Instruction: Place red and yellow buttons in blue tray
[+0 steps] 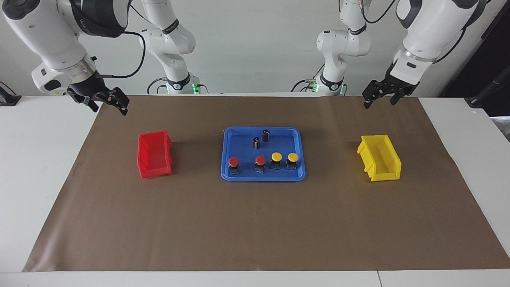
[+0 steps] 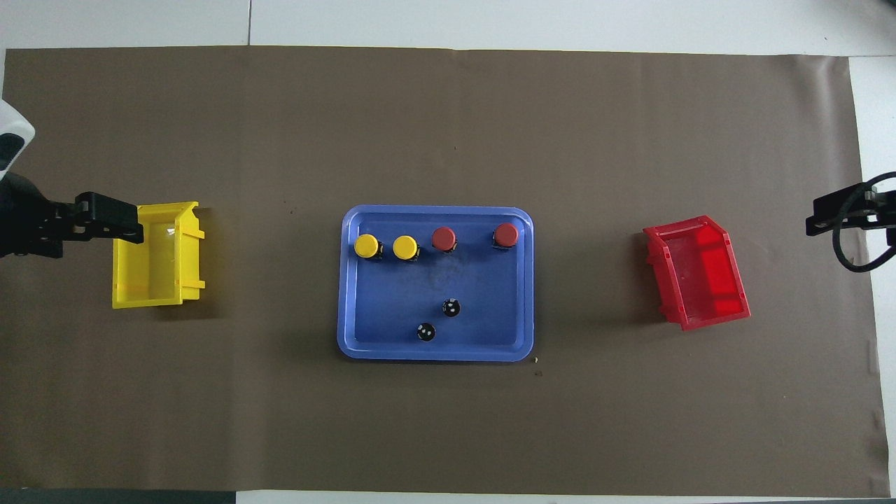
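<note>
The blue tray lies mid-table. In it stand two red buttons and two yellow buttons in a row along its edge farther from the robots; overhead they show as red buttons and yellow buttons. My left gripper is open, empty and raised near the yellow bin. My right gripper is open, empty and raised at the right arm's end.
Two capless dark cylinders stand in the tray, nearer to the robots than the buttons. A red bin sits toward the right arm's end, a yellow bin toward the left arm's. Brown paper covers the table.
</note>
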Robot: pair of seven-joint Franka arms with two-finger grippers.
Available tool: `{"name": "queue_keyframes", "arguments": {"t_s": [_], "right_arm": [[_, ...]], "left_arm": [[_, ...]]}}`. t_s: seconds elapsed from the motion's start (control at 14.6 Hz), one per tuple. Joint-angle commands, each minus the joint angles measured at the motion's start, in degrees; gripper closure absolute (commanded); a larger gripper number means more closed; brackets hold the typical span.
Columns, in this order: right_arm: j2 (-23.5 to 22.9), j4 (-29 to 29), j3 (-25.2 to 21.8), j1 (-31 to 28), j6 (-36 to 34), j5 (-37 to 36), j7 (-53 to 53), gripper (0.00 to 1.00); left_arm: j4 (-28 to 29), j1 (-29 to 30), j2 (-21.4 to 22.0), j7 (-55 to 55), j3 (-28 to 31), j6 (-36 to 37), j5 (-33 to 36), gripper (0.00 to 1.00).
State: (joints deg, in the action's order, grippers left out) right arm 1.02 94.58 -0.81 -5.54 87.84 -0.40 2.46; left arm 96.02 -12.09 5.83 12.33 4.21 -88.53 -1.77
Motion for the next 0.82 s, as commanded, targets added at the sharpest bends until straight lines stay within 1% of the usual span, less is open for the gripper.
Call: {"name": "queue_keyframes", "arguments": {"t_s": [0.0,0.21,0.34,0.55,0.75], "right_arm": [[1.3,1.4,0.3,-0.3,0.1,-0.2,-1.3,0.00],[1.3,1.4,0.3,-0.3,0.2,-0.2,-1.2,0.00],[1.3,1.4,0.3,-0.3,0.1,-0.2,-1.3,0.00],[1.3,1.4,0.3,-0.3,0.2,-0.2,-1.3,0.00],[1.3,1.4,0.3,-0.3,0.2,-0.2,-1.3,0.00]], "left_arm": [[-1.2,1.8,-0.1,-2.0,-0.4,1.0,1.2,0.00],[-0.8,2.6,-0.1,-6.9,-0.4,0.3,1.1,0.00],[-0.9,2.7,-0.1,-7.9,-0.4,0.4,1.2,0.00],[-0.7,4.6,-0.1,-10.6,-0.4,0.4,1.2,0.00],[-0.6,4.6,-0.1,-12.4,-0.6,0.4,1.6,0.00]]}}
